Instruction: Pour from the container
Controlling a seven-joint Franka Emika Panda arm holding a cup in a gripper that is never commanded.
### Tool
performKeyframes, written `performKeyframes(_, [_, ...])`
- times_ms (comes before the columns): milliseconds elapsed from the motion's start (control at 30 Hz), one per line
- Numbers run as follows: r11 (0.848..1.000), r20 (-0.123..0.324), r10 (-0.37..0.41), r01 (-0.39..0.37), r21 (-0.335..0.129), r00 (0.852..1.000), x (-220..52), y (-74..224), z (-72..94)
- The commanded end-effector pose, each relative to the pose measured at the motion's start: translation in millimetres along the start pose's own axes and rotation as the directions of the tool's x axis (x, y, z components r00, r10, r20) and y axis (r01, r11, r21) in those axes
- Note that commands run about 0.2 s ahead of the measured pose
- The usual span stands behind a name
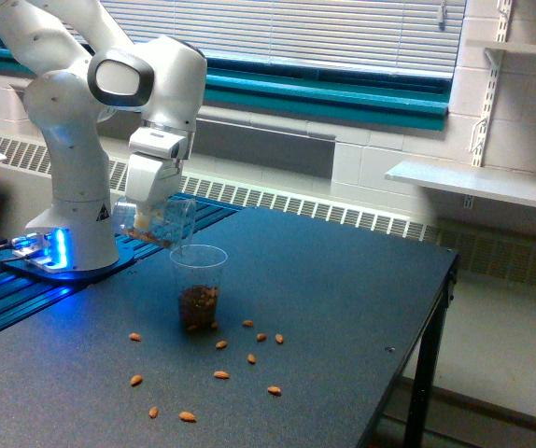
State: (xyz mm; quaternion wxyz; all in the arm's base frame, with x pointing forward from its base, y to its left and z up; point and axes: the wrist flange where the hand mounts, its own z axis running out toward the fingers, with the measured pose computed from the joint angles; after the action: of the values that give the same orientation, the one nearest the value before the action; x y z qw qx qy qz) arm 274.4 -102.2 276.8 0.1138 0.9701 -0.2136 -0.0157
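The container (163, 222) is a small clear plastic cup with smooth walls, and it is tipped over on its side, with the open mouth pointing to the exterior view's right and a little downward. A few brown nuts are seen through its lower wall near the mouth. It is held in the air by the gripper (145, 217) of the white arm; the fingers seem to pinch the cup from its sides, but they are partly hidden behind the clear plastic, so the exact contact is not clear. The mouth of the container is just above the rim of a second clear cup (199, 286), which stands upright on the dark table (343, 308) and has a heap of brown nuts at its bottom. About ten loose almonds (221, 374) lie scattered on the table in front of and beside the standing cup. To the exterior view's right of the cups the table surface is bare beyond a few loose almonds, up to its right edge, which is well apart from them. The arm base (67, 245), with a blue light, stands near the cups on the exterior view's left.
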Motion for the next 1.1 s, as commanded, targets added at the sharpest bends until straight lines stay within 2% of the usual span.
performKeyframes(33, [0.976,0.087,0.218,-0.218,-0.014,0.972,19.3,7.3,5.8])
performKeyframes(1100, [0.985,0.045,0.172,-0.172,-0.003,0.984,21.9,-3.0,-3.2])
